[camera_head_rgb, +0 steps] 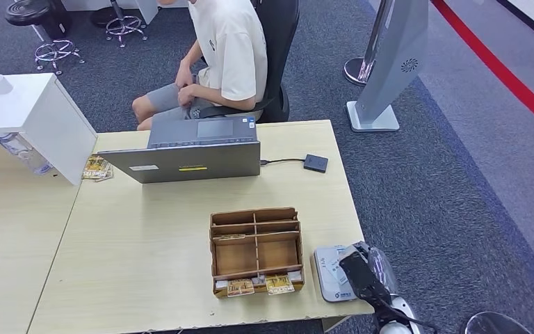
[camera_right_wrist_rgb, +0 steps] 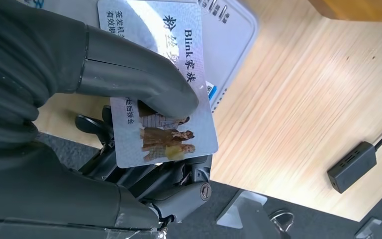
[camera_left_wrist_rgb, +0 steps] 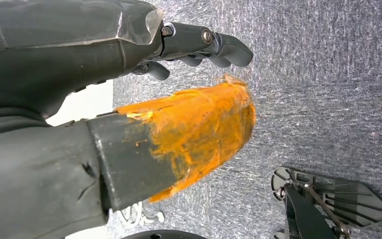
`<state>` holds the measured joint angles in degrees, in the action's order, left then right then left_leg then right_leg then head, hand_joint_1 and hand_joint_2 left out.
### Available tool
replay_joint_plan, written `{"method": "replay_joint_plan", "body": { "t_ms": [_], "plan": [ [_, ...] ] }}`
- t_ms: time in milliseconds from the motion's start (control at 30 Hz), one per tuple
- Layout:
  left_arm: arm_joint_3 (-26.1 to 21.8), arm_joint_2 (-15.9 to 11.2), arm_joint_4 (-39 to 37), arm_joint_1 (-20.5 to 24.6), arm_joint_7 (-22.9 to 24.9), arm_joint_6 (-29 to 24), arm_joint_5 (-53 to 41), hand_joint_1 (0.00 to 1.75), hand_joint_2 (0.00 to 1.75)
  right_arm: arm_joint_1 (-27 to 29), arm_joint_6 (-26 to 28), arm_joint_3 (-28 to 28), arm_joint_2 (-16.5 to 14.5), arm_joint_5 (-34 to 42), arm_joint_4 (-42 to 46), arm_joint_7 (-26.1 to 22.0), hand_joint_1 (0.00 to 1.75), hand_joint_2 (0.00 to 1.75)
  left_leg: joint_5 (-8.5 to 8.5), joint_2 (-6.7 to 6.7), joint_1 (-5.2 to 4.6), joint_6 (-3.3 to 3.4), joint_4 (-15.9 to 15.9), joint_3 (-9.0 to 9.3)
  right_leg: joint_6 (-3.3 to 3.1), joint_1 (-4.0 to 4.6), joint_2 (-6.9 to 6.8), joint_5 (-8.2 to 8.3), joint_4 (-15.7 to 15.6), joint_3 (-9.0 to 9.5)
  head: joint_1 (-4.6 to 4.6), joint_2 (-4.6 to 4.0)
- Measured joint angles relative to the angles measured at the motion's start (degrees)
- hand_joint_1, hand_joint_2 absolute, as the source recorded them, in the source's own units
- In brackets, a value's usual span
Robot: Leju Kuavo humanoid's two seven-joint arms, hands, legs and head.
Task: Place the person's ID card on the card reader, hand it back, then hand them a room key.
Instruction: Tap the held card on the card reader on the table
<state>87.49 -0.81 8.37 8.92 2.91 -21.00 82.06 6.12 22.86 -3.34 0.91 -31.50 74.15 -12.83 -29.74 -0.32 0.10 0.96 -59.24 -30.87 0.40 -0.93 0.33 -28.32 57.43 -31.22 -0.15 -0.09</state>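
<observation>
My right hand [camera_head_rgb: 363,274] hovers at the table's near right corner, over the white card reader [camera_head_rgb: 331,273]. In the right wrist view the thumb [camera_right_wrist_rgb: 139,82] presses the ID card [camera_right_wrist_rgb: 169,134] against the fingers beneath it; the card is pale, with printed text and a small photo. It is held just above the reader [camera_right_wrist_rgb: 229,35], apart from it. The person [camera_head_rgb: 222,56] sits in a chair behind the far edge of the table. Room key cards [camera_head_rgb: 257,284] lie in the front slot of a wooden organizer [camera_head_rgb: 255,247]. My left hand [camera_left_wrist_rgb: 144,55] hangs over the carpet, holding nothing, its thumb [camera_left_wrist_rgb: 199,129] wrapped in orange tape.
A grey laptop [camera_head_rgb: 195,153] stands open at the table's far side, cabled to a small black hub [camera_head_rgb: 316,163]. A white box [camera_head_rgb: 35,118] sits on the left table. A grey kiosk stand [camera_head_rgb: 389,62] rises on the carpet to the right.
</observation>
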Motion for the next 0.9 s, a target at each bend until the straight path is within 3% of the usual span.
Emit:
{"method": "replay_joint_plan", "body": {
  "t_ms": [900],
  "plan": [
    [0.0,0.09,0.0,-0.09,-0.02,-0.09,0.31,0.0,0.0,-3.08,2.66,-0.09,0.43,-4.8,-5.48,1.43,1.75,1.75,0.01,0.06,0.01,0.0,0.0,0.27,0.0,0.01,0.02,0.02,0.0,0.26,0.01,0.0]
  ]
}}
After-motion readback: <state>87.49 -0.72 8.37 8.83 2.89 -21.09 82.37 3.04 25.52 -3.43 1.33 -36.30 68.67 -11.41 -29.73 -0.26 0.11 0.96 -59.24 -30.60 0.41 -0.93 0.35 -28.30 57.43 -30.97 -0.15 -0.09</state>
